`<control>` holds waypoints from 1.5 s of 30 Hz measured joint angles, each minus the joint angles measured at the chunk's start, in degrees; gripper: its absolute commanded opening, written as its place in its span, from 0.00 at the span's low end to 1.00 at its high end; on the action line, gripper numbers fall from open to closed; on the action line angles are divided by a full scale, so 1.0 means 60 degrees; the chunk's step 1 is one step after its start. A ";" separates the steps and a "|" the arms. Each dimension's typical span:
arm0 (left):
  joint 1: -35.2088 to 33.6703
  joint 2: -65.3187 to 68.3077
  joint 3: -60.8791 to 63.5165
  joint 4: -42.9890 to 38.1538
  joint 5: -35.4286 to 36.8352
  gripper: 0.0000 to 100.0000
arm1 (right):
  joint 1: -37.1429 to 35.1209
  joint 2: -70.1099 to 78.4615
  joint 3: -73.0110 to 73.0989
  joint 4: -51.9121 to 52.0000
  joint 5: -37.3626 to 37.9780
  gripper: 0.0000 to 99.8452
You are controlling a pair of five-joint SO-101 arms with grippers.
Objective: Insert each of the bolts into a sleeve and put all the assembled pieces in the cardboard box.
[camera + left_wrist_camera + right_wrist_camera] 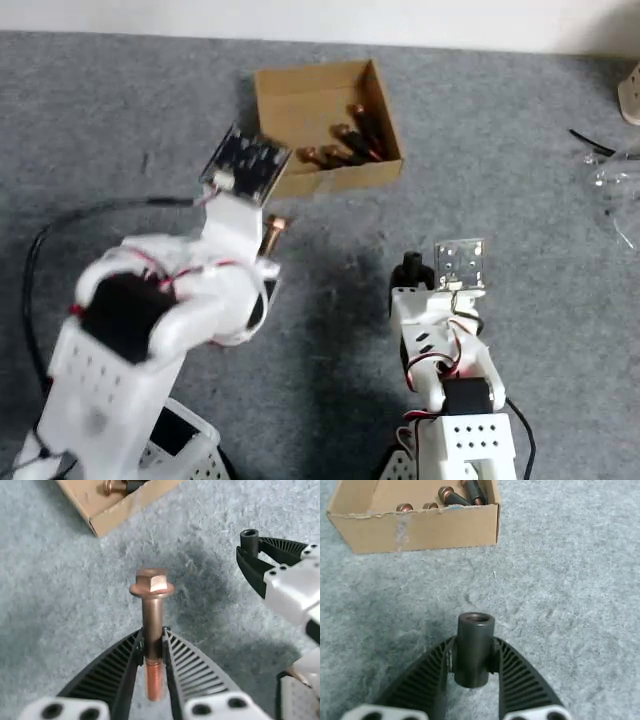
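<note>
My left gripper (153,647) is shut on a copper bolt (152,615), hex head pointing away from the wrist; the bolt (274,232) shows beside the left arm, just in front of the cardboard box (290,100). My right gripper (472,652) is shut on a black sleeve (473,647), its open bore facing away from the wrist. That sleeve (410,270) sits at centre right of the mat, and the sleeve (248,538) appears past the bolt in the left wrist view. Several assembled bolt-and-sleeve pieces (345,145) lie inside the box.
Grey carpet-like mat (500,200) covers the table. Clear plastic items and a black wire (610,165) lie at the right edge. Open mat separates the two grippers and lies between the right gripper and the box (415,527).
</note>
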 measured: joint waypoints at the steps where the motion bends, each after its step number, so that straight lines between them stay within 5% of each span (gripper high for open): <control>1: 0.0015 -0.0396 0.0352 -0.0176 -0.0103 0.00 | 0.0000 0.0000 0.0000 0.0000 0.0000 0.00; 14: -0.1143 -0.5407 0.5509 -0.2813 -0.0601 0.01 | -0.0015 0.0000 0.0000 0.0000 0.0000 0.00; 24: -0.1187 -0.6198 0.9480 -0.8762 -0.0527 0.01 | -0.0835 0.0000 0.0000 0.0000 0.0000 0.00; 30: -0.1187 -0.6212 1.0608 -1.1707 0.0879 0.01 | -0.1553 0.0000 0.0000 0.0000 0.0000 0.00; 45: -0.1187 -0.6212 1.0813 -1.3216 0.2886 0.01 | -0.2256 -0.3077 0.0234 -0.0762 0.0000 0.00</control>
